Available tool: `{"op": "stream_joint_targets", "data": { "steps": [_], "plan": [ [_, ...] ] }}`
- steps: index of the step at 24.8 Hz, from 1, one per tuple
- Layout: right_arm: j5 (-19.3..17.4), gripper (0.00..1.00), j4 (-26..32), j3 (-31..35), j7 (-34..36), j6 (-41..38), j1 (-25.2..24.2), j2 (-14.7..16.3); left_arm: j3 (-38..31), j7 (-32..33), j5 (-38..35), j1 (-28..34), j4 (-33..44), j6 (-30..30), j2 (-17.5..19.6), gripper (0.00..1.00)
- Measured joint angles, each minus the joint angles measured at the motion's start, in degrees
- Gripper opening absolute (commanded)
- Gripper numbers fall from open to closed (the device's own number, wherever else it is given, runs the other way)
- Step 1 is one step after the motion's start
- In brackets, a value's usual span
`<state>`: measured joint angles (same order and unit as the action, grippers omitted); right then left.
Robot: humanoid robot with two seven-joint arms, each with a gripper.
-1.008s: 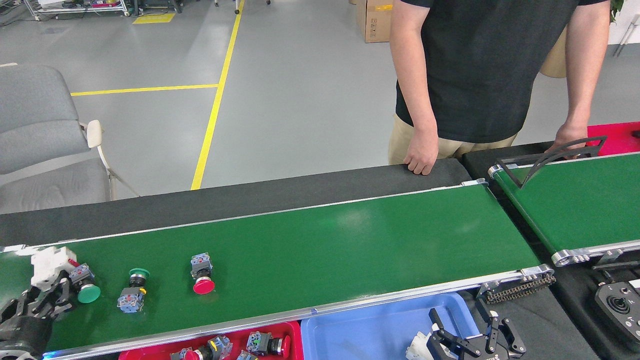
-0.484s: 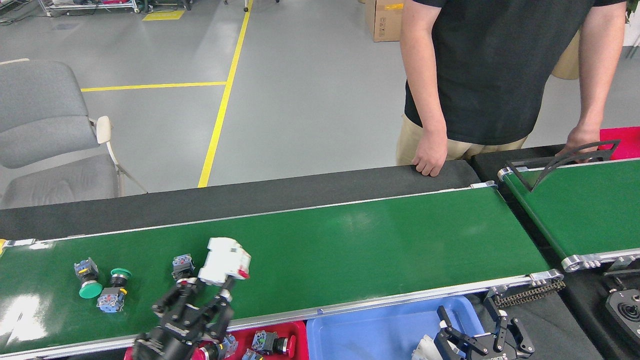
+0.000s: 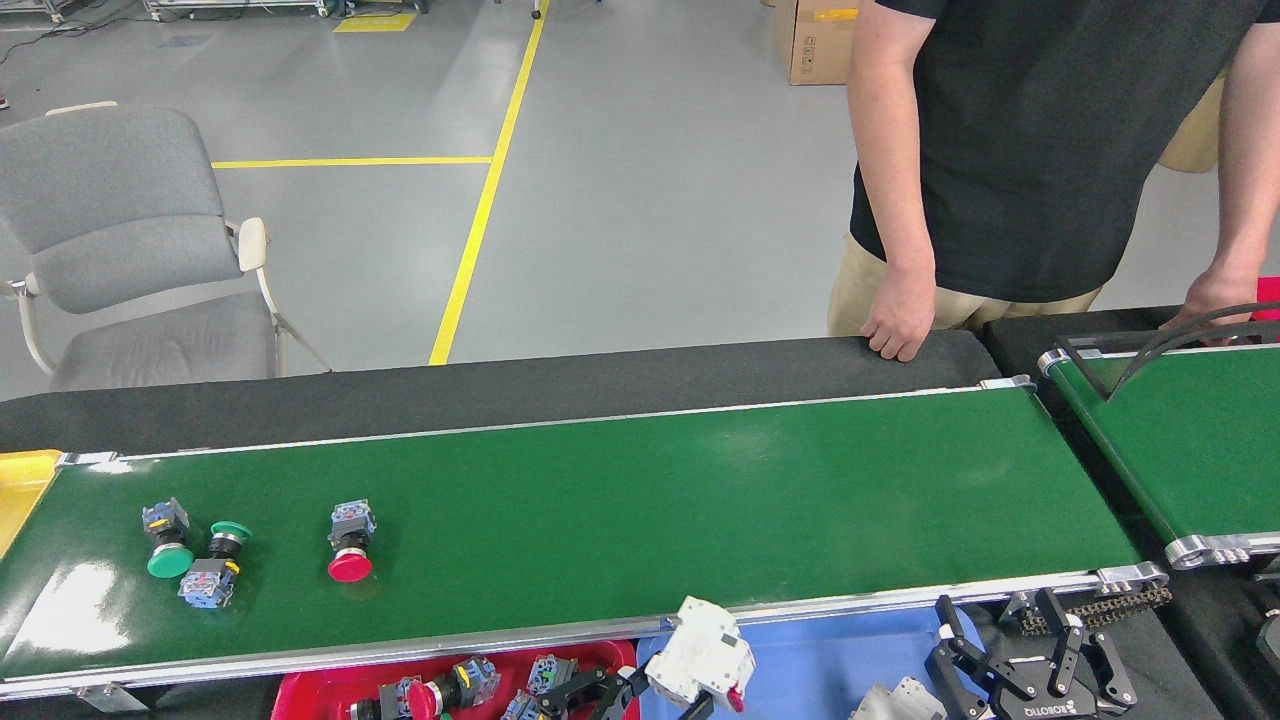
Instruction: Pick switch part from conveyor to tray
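The conveyor [image 3: 700, 500] runs across the middle of the head view. On its left part lie a red-capped switch part [image 3: 350, 541] and two green-capped ones [image 3: 165, 528] [image 3: 213, 566]. My left gripper [image 3: 662, 694] comes up from the bottom edge, shut on a white blocky switch part [image 3: 702, 653]. That part hangs just in front of the belt's near rail, over the left edge of the blue tray [image 3: 830, 655]. My right gripper [image 3: 1000, 640] stands open and holds nothing, at the blue tray's right end.
A red tray [image 3: 300, 690] with several switch parts sits left of the blue one. A person stands behind the belt with a hand [image 3: 898, 322] on the black table edge. A smaller green belt [image 3: 1200, 440] lies at right, a yellow bin [image 3: 20, 485] at far left, a grey chair [image 3: 120, 250] behind.
My left arm carried the white switch part from the belt's far left, rightward and toward me, to above the trays. The capped parts drifted left along the belt. The view also shifted.
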<state>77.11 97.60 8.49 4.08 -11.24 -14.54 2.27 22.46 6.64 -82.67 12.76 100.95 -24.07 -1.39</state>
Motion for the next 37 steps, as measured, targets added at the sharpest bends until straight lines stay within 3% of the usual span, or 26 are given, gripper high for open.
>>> {"op": "stream_joint_targets", "data": {
  "steps": [6,10,15,19,23,28,37],
  "plan": [
    [-0.1,0.99,0.0,0.0,-0.3,-0.3,0.0,0.0,-4.0,-0.3,0.0,0.0,0.0,2.2,-0.4,0.99],
    [-0.1,0.99,0.0,0.0,-0.3,-0.5,0.0,0.0,-19.6,-0.9,0.0,-0.1,0.0,5.2,-0.8,0.99],
    [-0.1,0.99,0.5,-0.2,-0.8,-0.5,0.0,0.0,-44.4,-3.3,0.1,-0.1,-0.3,5.8,0.9,0.99],
    [-0.1,0.99,0.7,-0.2,-1.5,-0.5,0.0,0.0,-55.5,-6.1,0.3,3.3,-4.3,1.6,4.1,0.99],
    [-0.1,0.99,0.7,-0.2,-1.8,-0.5,0.0,0.0,-57.4,-8.3,0.3,7.1,-5.3,-3.8,4.2,0.99],
    [-0.1,0.99,0.7,-0.2,-1.9,-0.5,0.0,0.0,-57.3,-8.8,0.4,7.1,-5.6,-5.8,4.6,0.99],
    [-0.1,0.99,0.5,-0.2,-5.1,-0.6,2.1,0.0,-54.5,-7.0,0.5,-3.6,-15.7,-6.3,10.1,0.99]
  ]
}}
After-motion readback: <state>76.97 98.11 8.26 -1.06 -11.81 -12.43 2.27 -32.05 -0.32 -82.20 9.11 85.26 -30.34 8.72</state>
